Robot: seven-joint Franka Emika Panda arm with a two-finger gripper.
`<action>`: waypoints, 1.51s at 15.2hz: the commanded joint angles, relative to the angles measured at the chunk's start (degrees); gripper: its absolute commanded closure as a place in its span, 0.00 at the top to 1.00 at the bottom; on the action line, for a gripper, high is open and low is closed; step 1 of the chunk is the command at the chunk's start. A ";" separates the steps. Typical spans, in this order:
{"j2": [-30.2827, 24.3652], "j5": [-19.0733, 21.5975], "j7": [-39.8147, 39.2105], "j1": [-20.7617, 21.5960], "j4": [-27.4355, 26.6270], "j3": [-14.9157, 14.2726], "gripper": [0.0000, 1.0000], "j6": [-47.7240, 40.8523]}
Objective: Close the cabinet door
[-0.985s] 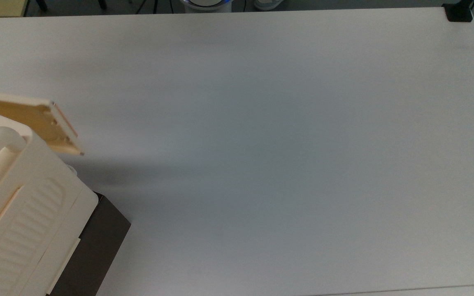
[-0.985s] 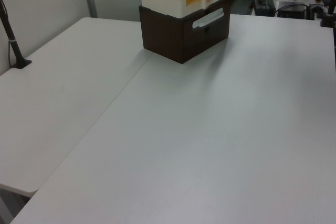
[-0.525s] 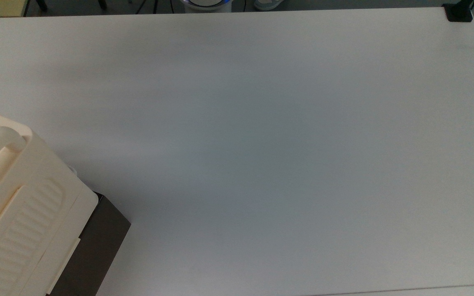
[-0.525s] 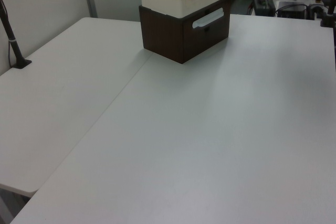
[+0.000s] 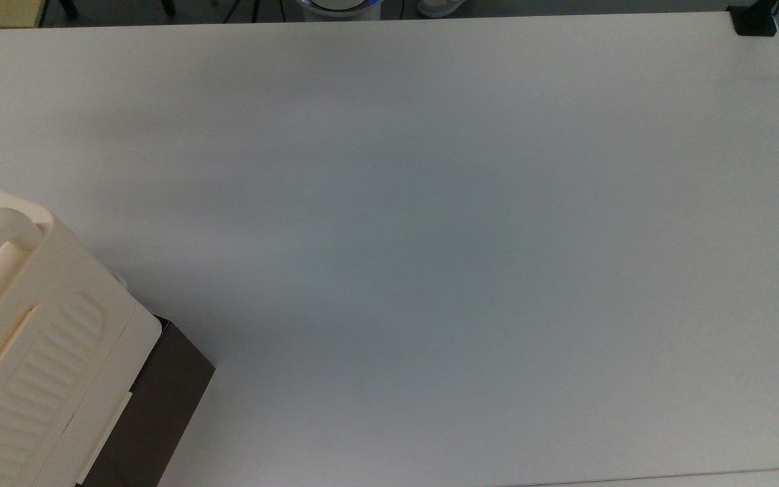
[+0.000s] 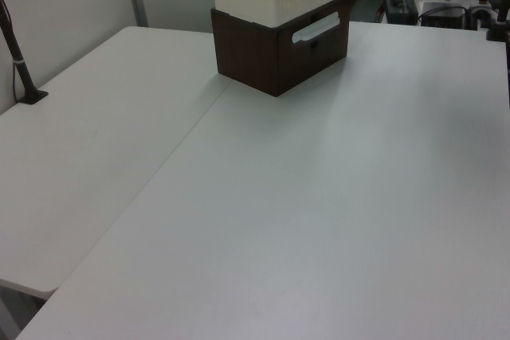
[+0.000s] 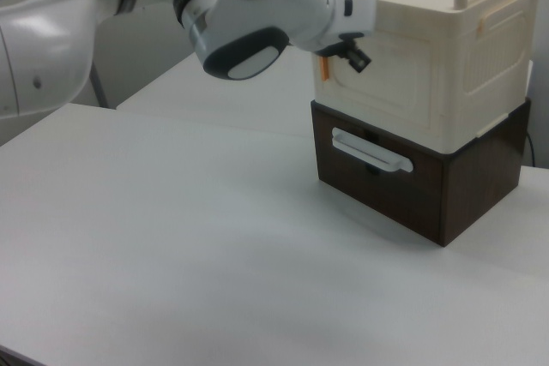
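Cabinet (image 7: 429, 100) sits at counter (image 5: 430, 237) edge, 8 o'clock in top view. Door (image 7: 382, 83) lies flush against cabinet front, upright, long axis horizontal, faces 8 o'clock in right view; orange strip marks its free edge. Task judged done. Hand (image 7: 353, 56) sits just off door's free edge, likely placed for pushing; finger state: closed.

- The top view looks straight down from high above the table (image 5: 430, 237), with the cabinet (image 5: 38, 338) in the top view's lower left corner.
- The left view looks along the table (image 6: 279, 220) from a raised, oblique angle, the cabinet (image 6: 279, 29) at the far end.
- The right view sits raised and close, facing the cabinet (image 7: 420, 100) front.
- All three share the cabinet and the tabletop beside it.
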 commanded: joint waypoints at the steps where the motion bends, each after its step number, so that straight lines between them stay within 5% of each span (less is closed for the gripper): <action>1: -6.16 -6.55 0.31 0.74 -2.11 0.17 0.00 -14.03; 7: -14.34 -15.62 0.58 0.74 -1.50 3.24 0.04 -41.99; 8: -15.48 -16.49 0.58 0.91 -1.50 3.51 0.16 -45.42; 10: -17.50 -20.87 3.28 1.96 -1.41 5.69 0.82 -50.71; 11: -18.21 -23.59 5.74 2.49 -1.41 7.10 0.97 -52.21; 14: -18.74 -28.44 10.24 4.16 -1.41 11.06 1.00 -54.77; 18: -17.96 -35.20 12.53 9.96 -1.85 11.42 1.00 -54.60; 23: -15.14 -40.82 9.37 9.88 -1.76 11.42 1.00 -47.05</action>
